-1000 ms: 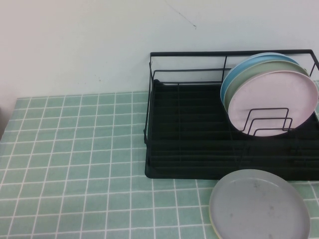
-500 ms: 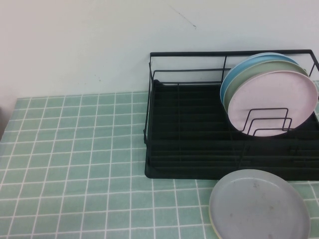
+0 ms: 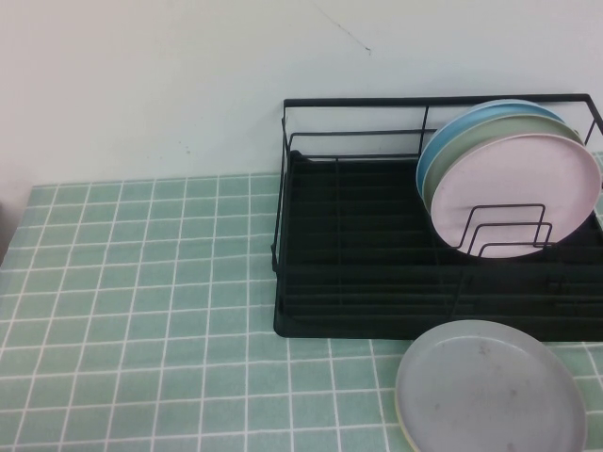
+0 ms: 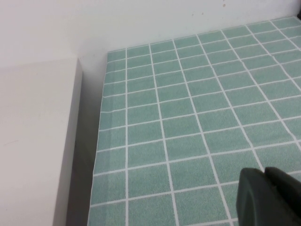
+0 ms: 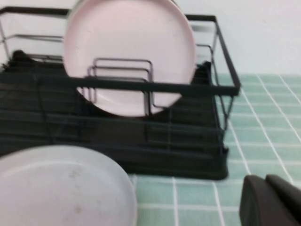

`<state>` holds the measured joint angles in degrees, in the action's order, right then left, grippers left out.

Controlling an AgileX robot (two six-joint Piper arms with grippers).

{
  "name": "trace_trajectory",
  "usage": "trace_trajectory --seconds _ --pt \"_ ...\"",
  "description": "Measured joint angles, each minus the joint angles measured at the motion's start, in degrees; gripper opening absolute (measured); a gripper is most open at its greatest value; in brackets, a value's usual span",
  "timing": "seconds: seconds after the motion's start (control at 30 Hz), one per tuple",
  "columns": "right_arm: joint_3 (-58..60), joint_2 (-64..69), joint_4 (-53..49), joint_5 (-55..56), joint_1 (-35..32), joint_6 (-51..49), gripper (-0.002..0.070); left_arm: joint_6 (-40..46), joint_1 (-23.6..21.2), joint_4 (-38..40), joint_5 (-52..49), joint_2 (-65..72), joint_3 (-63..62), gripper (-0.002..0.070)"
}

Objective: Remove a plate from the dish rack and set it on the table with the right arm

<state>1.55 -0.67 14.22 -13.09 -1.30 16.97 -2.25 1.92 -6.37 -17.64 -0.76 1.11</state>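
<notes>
The pale grey plate (image 3: pixel 490 387) is laid flat on the green-tiled worktop (image 3: pixel 141 311), directly in front of the dish rack (image 3: pixel 358 273) and toward the robot's right. Its far rim is located just beside the front edge of the rack base; whether the two touch cannot be determined. A few small dark specks are visible on its face. A thin cream-coloured edge is visible under its near-left rim.

Three plates are stood on edge in the right portion of the rack, leaning against one another behind the upright wire dividers (image 3: pixel 504 231). The pink plate (image 3: pixel 513 193) is placed frontmost, a pale green plate (image 3: pixel 452 146) is placed behind it, and a blue plate (image 3: pixel 443 132) is placed rearmost. The left portion of the slatted base is unoccupied.

Neither arm is seen in the high view. The right gripper (image 5: pixel 275 200) is shown only in the right wrist view, where it is held low above the worktop, near the front right corner of the rack and to the right of the grey plate. Its fingers are clenched together with nothing between them.

The left gripper (image 4: pixel 270 197) is shown only in the left wrist view, above bare tiles near the worktop's left edge, well apart from the rack. Its fingers are seen pressed together, with nothing grasped.
</notes>
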Motion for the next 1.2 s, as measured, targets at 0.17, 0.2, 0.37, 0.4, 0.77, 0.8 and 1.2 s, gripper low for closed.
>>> trace_trajectory --seconds 0.17,0.2,0.37,0.4,0.77,0.8,1.2 --pt "0.00 0.00 -6.57 -4.71 0.00 -5.79 -0.0001 0.00 0.00 0.00 0.00 0.00 0.00 -0.0003" --pt "0.00 0.00 -7.04 -5.64 0.00 -6.07 -0.0001 0.00 0.00 0.00 0.00 0.00 0.00 -0.0003" --pt "-0.34 0.00 -7.95 -7.14 0.00 -6.59 -0.0001 0.00 0.00 0.00 -0.05 0.00 0.00 -0.0003" --pt "-0.34 0.00 -8.05 -7.25 0.00 -6.59 -0.0001 0.00 0.00 0.00 -0.05 0.00 0.00 -0.0003" --pt "-0.34 0.00 -8.16 -7.25 0.00 -6.71 -0.0001 0.00 0.00 0.00 -0.05 0.00 0.00 -0.0003" --pt "-0.36 0.00 -8.16 -7.25 0.00 -6.71 -0.0001 0.00 0.00 0.00 -0.05 0.00 0.00 -0.0003" --pt "-0.36 0.00 -8.16 -7.25 0.00 -6.71 -0.0001 0.00 0.00 0.00 -0.05 0.00 0.00 -0.0003"
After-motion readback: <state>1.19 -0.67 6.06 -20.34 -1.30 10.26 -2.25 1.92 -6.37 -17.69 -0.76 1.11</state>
